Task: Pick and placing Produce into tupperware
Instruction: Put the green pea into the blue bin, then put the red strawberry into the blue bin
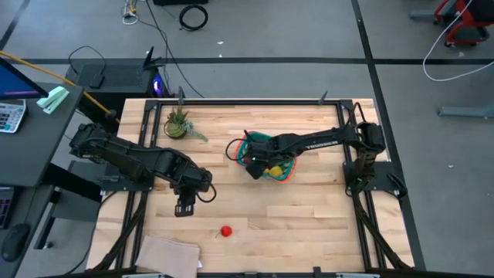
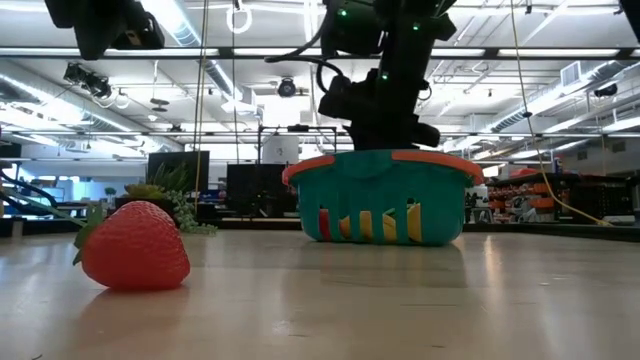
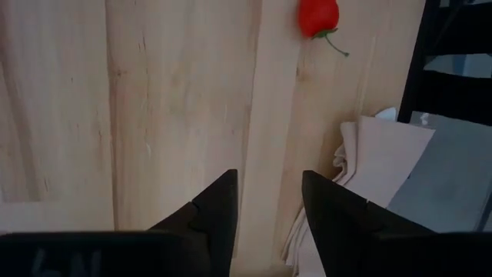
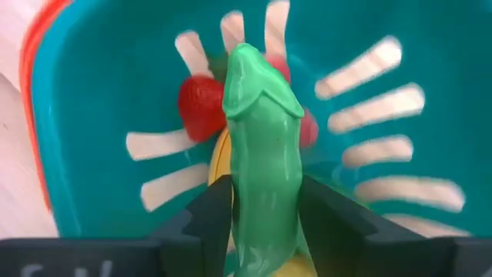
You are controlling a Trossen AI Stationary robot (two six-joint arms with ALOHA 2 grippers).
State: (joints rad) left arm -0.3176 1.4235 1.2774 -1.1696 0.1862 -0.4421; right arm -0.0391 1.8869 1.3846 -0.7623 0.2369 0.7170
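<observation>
Our right gripper [image 4: 261, 201] held a green pod [image 4: 263, 146] clamped between its fingers, directly over the teal basket [image 1: 282, 174]. It looked light, stiff and slick, best gripped mid-length. Our left gripper [image 3: 267, 201] hung part-open, well apart from the basket, near a strawberry [image 1: 226, 231].

Left gripper [image 3: 269, 201] above pale wood table [image 3: 154, 100], dark fingers [image 3: 219, 208] parted with bare wood between, red strawberry [image 3: 317, 15] with green stem lying well ahead, tan cloth [image 3: 369, 169] crumpled beside one finger at table edge
</observation>
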